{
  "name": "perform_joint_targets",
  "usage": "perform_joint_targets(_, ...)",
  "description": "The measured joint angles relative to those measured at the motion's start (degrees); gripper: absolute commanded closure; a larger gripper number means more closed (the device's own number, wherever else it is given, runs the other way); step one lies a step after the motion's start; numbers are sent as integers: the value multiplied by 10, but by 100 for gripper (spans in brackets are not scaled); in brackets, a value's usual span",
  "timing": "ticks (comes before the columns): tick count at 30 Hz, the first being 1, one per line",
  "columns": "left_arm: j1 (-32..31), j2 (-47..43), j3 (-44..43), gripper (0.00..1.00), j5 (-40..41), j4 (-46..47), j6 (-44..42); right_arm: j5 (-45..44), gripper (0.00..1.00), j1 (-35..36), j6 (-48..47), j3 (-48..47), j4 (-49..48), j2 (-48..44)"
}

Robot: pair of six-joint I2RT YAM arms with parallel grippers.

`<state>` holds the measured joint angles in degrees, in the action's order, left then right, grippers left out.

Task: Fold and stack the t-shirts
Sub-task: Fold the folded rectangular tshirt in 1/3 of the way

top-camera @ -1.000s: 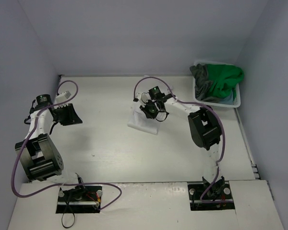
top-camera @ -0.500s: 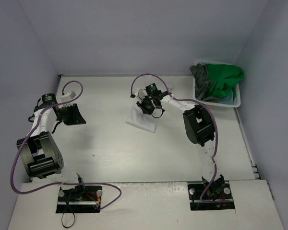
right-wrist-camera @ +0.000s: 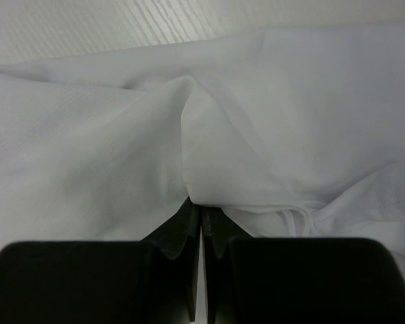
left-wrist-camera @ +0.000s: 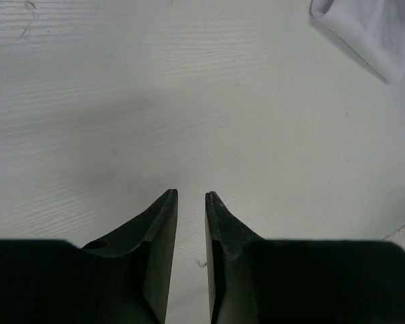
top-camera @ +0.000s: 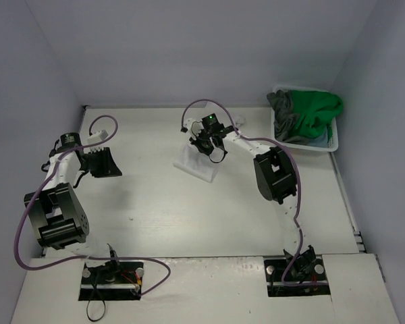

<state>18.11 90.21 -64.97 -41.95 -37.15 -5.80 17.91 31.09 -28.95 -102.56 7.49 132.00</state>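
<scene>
**While the white t-shirt [top-camera: 194, 167] is pinched, three others are left waiting**

Where the table [top-camera: 155, 216] runs toward its far edge, the white t-shirt is seen lying mostly flat near the middle, only partly folded. A raised ridge of its cloth is clamped between the closed fingers of the right gripper [right-wrist-camera: 200, 206], and creases are drawn toward that pinch. The left gripper [left-wrist-camera: 191, 196] is held over bare table well to the left, its fingers parted by a narrow gap with nothing between them; only a corner of the white cloth is caught at the upper right of its wrist view.

A green t-shirt [top-camera: 317, 108], a dark grey t-shirt [top-camera: 281, 108] and a light blue-grey t-shirt [top-camera: 322, 138] are heaped in the basket [top-camera: 304, 148] at the far right.

The cloth is judged light, limp and thin, so no shape is likely to be kept once it is lifted, and several layers may be gathered by a single pinch. A hem or shoulder seam is judged a better hold than a mid-panel ridge, since a flat edge can then be pulled taut between two grips. Sagging and slipping are to be expected if only one point is held.
</scene>
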Motion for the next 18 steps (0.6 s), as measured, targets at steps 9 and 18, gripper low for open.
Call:
perform_joint_targets(9,-9,5,1,82,1,0,0,-12,100,-12,6,-2,-27,0)
perform_joint_targets(18,-18,9,1,82,5,0,-2,-22,98,-31,26,-30,-83,15)
